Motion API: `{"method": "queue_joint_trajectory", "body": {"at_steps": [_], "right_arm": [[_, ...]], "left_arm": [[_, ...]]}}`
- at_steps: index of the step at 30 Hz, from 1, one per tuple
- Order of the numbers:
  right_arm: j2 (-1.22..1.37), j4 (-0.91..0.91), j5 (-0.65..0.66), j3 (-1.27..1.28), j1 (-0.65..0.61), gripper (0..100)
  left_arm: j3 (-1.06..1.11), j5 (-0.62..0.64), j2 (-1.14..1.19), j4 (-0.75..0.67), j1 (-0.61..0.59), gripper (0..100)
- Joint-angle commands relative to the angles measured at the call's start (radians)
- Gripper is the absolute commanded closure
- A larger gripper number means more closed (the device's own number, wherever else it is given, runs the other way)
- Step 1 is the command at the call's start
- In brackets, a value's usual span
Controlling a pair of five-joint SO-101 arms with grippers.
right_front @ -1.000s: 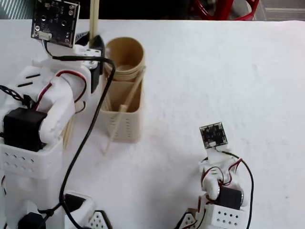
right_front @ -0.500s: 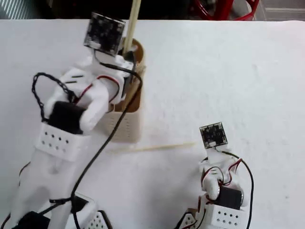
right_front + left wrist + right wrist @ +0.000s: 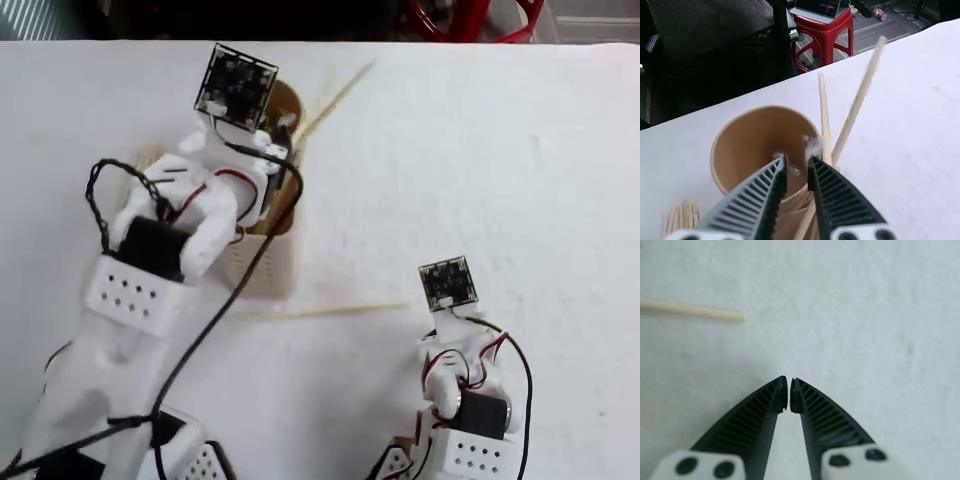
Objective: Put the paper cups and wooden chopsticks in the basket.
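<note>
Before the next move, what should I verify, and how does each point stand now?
1. Left gripper empty: ok, slightly open above the cup.
2. Cup in the basket: ok.
3. Two leaning chopsticks stowed: ok, though tilted far out.
4. Single chopstick on the table: not ok, outside the basket.
5. Chopstick bundle beside the basket: not ok.
6. Right gripper free: ok, shut, empty.

High view: left arm (image 3: 150,250) covers most of basket (image 3: 265,268) and of paper cup (image 3: 287,102) inside it. Two chopsticks (image 3: 335,90) lean out of basket, lower ends hidden inside, shafts blurred in left wrist view. Loose chopstick (image 3: 690,311) near basket: one end cut off by right wrist view's edge. Chopstick bundle (image 3: 680,220) beside basket: cut off likewise.
</note>
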Motion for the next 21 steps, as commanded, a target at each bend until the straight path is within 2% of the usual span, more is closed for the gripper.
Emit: {"method": "queue_joint_trajectory", "body": {"at_steps": [1, 6, 9, 17, 21], "right_arm": [[-0.007, 0.002, 0.009, 0.009, 0.007, 97.4], [-0.007, 0.002, 0.009, 0.009, 0.008, 97.4], [-0.007, 0.002, 0.009, 0.009, 0.008, 97.4], [-0.007, 0.002, 0.009, 0.009, 0.01, 97.4], [-0.007, 0.002, 0.009, 0.009, 0.01, 97.4]], "left_arm": [[-0.012, -0.009, -0.122, 0.008, 0.001, 91], [0.006, -0.014, -0.237, 0.06, -0.016, 91], [0.04, -0.049, -0.266, 0.061, -0.016, 92], [0.091, -0.051, -0.348, 0.06, -0.016, 92], [0.089, -0.046, -0.369, 0.054, -0.12, 92]]}}
